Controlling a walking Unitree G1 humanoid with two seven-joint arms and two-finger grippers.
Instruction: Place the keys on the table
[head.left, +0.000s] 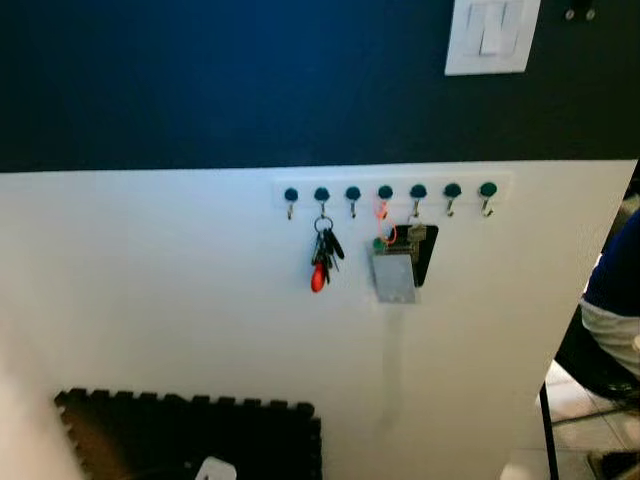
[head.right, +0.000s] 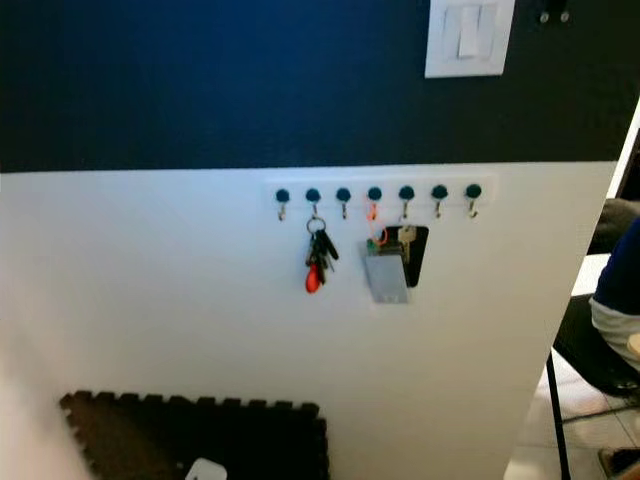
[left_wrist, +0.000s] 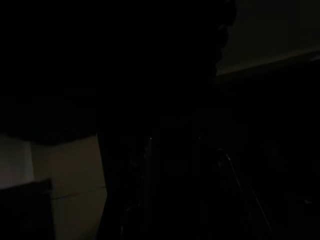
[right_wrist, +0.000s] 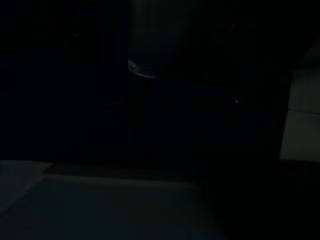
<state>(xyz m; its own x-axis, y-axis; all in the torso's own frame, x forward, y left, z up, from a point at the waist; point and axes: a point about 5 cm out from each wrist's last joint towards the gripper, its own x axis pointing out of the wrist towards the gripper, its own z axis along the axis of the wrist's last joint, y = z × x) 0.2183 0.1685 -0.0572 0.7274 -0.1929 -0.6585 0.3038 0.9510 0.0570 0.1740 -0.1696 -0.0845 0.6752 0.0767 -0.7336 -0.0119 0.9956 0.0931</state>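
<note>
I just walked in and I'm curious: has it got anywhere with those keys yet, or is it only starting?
Only starting, it seems. Nothing looks done: the bunch of keys with its red tag hangs on the second hook of the rack on the white wall. Nothing is in hand: no tool is near the keys, and both wrist views are very dark. Left: reach up, lift the bunch off its hook and carry it to a table.

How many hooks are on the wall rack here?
7 in one row on the hook rack. The second from the left holds the keys; the fourth and fifth hold a tag bundle. The rest are bare.
</note>
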